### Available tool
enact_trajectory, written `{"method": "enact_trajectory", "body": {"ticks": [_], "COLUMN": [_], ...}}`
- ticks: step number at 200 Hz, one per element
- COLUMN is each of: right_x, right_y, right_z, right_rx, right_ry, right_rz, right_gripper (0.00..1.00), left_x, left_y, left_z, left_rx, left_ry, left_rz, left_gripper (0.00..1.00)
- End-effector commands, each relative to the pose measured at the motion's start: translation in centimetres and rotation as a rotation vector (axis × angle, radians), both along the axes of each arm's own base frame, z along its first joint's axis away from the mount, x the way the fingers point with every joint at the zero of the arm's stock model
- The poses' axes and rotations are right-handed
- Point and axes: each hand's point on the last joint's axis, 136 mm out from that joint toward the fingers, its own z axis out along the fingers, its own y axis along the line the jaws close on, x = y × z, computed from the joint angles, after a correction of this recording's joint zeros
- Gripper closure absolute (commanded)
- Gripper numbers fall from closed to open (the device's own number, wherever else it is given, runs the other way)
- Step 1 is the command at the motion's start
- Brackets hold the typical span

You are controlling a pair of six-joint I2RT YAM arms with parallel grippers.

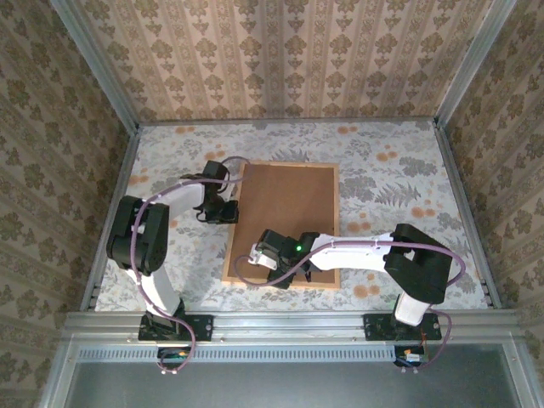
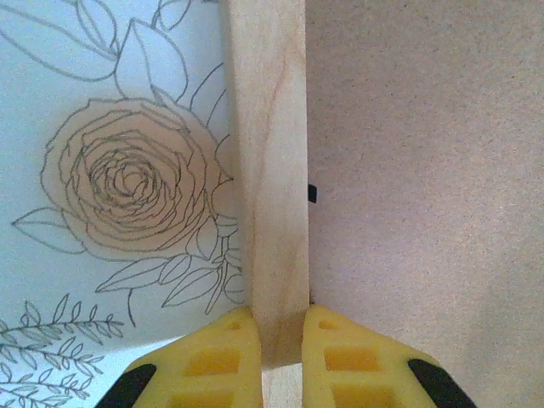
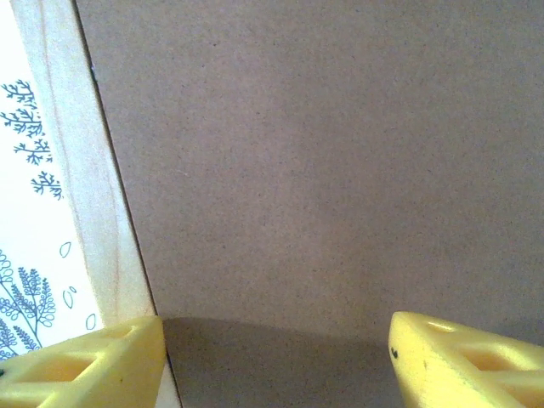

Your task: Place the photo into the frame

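The frame (image 1: 235,223) lies flat on the table with its back up, so its brown board (image 1: 289,217) faces the camera inside thin light wood moulding. My left gripper (image 1: 228,211) is at the frame's left side. In the left wrist view its yellow fingers (image 2: 212,361) are shut on the wood moulding (image 2: 270,170), one on each side. My right gripper (image 1: 259,259) hovers over the frame's near edge. In the right wrist view it (image 3: 276,348) stands open above the board (image 3: 323,153), its left finger over the moulding (image 3: 85,170). The photo is hidden.
A floral tablecloth (image 1: 391,178) covers the table around the frame. Patterned walls with metal corner posts (image 1: 93,59) enclose the table on three sides. A metal rail (image 1: 289,323) carrying both arm bases runs along the near edge.
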Motion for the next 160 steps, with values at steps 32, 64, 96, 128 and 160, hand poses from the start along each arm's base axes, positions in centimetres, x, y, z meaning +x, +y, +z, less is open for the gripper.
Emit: {"method": "enact_trajectory", "body": {"ticks": [32,64,96,128,160], "right_x": [2.8,2.9,2.8,3.3,3.2], "right_y": [-1.3,-1.3,-1.6,-1.8,-1.5], "right_z": [-1.1,-1.7,-2.9,-3.2,-3.7], "right_rx": [-0.082,-0.097,-0.124,-0.125,-0.125], "right_ry": [-0.132,-0.126,-0.094,-0.09,-0.041], "right_rz": [-0.023,0.007,0.035,0.057,0.099], "right_gripper": [0.37,0.43,0.47,0.5,0.52], "left_x": [-3.3,-3.7,-3.9,-4.2,-4.2], "left_y": [0.7,0.3,0.2,-0.1,-0.1], "left_z": [-3.3,-3.6,-3.8,-4.0,-3.9], "left_rx": [0.1,0.094,0.09,0.086,0.083], "left_ry": [0.116,0.128,0.136,0.144,0.145], "left_rz": [-0.096,-0.113,-0.117,-0.124,-0.126], "left_gripper": [0.92,0.92,0.92,0.92,0.92]}}
